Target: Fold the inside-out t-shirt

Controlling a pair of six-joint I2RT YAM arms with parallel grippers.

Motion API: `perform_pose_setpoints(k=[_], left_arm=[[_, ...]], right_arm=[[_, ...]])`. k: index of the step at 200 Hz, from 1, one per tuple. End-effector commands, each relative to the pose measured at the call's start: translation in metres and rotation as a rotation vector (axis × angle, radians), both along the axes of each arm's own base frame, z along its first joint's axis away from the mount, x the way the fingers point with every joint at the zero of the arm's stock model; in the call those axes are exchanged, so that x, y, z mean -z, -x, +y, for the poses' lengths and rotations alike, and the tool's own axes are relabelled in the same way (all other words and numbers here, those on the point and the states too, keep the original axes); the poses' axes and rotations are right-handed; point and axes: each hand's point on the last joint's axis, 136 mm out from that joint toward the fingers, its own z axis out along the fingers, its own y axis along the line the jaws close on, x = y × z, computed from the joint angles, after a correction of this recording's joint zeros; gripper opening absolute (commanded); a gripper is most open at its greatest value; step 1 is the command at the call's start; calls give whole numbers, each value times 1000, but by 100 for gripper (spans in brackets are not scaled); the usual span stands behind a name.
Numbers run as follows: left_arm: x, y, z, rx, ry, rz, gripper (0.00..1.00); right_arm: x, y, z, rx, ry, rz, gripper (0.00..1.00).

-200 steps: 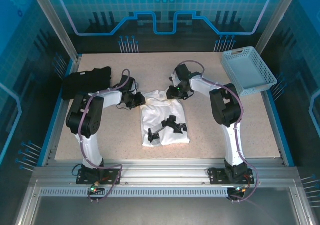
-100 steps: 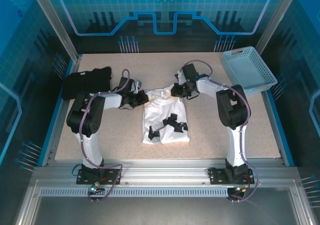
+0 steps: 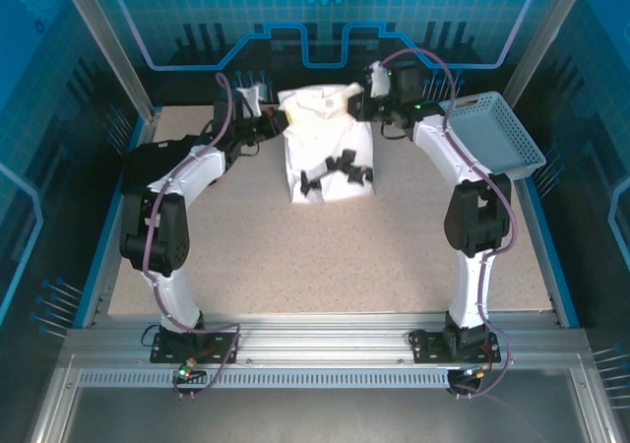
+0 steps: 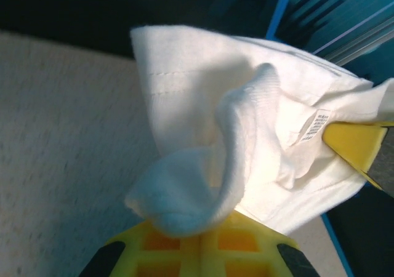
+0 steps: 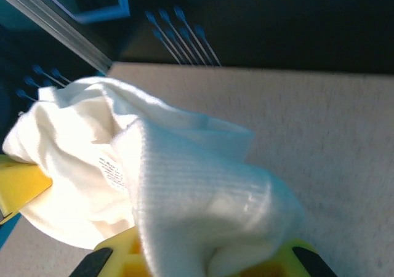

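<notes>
Both arms reach from the near edge across the table [image 3: 295,266]. Toward 12 o'clock the inside-out t-shirt [image 3: 320,138] hangs bunched, its far edge raised. The left pincer [image 3: 268,116], at the shirt's 11 o'clock, is clamped tight on a roll of white cloth. The right pincer [image 3: 360,94], at 1 o'clock, grips the opposite corner. A pale blue basket [image 3: 489,138] sits at 2 o'clock.

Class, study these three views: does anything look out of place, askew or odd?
The t-shirt is bunched where the left claw and right claw pinch its top edge, and its care label shows on the outside, so it is inside out. The basket sits skewed to the edges of the table.
</notes>
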Motion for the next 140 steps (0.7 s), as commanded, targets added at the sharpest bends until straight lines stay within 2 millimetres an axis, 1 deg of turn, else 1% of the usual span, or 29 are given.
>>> perform_pose_setpoints(k=[1, 6, 7, 19, 31, 44, 50, 56, 60, 75, 86, 95, 111, 124, 140], left_arm=[[-33, 15, 2, 24, -16, -76, 0], [-34, 20, 2, 25, -17, -83, 0], [-34, 21, 2, 25, -17, -84, 0], [-29, 34, 2, 32, -19, -89, 0], [-14, 50, -2, 49, -14, -72, 0], [1, 71, -9, 74, -2, -55, 0], [10, 84, -14, 91, 6, -41, 0], [16, 96, -21, 109, 11, -32, 0], [21, 105, -25, 122, 14, -23, 0], [41, 142, -45, 179, 12, 13, 0], [55, 167, -55, 205, 2, 37, 0], [63, 183, -62, 214, 8, 57, 0], [77, 199, -68, 214, 44, 101, 0], [86, 203, -69, 205, 60, 135, 0], [100, 202, -69, 193, 62, 171, 0]], right_arm=[[-37, 21, -2, -77, -4, -86, 0], [-36, 25, -1, -88, -9, -89, 0], [-38, 28, -1, -89, -11, -91, 0], [-26, 42, 0, -108, -18, -79, 0], [-12, 60, 0, -119, -17, -55, 0], [10, 83, -2, -127, -16, -12, 0], [16, 95, -2, -130, -16, -1, 0], [28, 108, -3, -134, -13, 24, 0], [32, 115, -4, -134, -11, 32, 0], [58, 144, -11, -121, 11, 95, 0], [73, 162, -17, -111, 19, 136, 0], [83, 175, -21, -103, 20, 167, 0], [101, 190, -27, -89, 43, 213, 0], [112, 196, -32, -74, 66, 239, 0], [121, 194, -35, -55, 86, 263, 0]])
